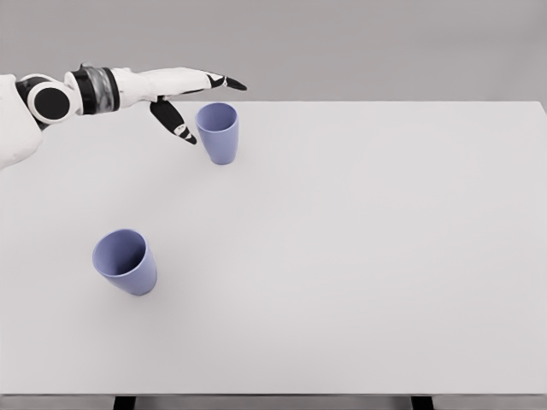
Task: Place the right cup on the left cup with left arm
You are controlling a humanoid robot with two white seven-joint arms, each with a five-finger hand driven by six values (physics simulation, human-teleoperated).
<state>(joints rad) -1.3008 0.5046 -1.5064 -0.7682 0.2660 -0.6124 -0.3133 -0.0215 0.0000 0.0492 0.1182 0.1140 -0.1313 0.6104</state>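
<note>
Two blue-violet cups stand upright on the white table (359, 256). One cup (218, 132) is toward the back, left of the middle. The other cup (126, 261) is nearer to me and further left. My left hand (201, 102) reaches in from the upper left, held above the table just left of the rear cup's rim. Its fingers (224, 82) are stretched out flat and the thumb (175, 121) points down, with nothing in the hand. It does not touch the rear cup. My right arm does not show.
The table's front edge runs along the bottom of the view, with dark legs (125, 402) below it. A plain grey wall is behind the table.
</note>
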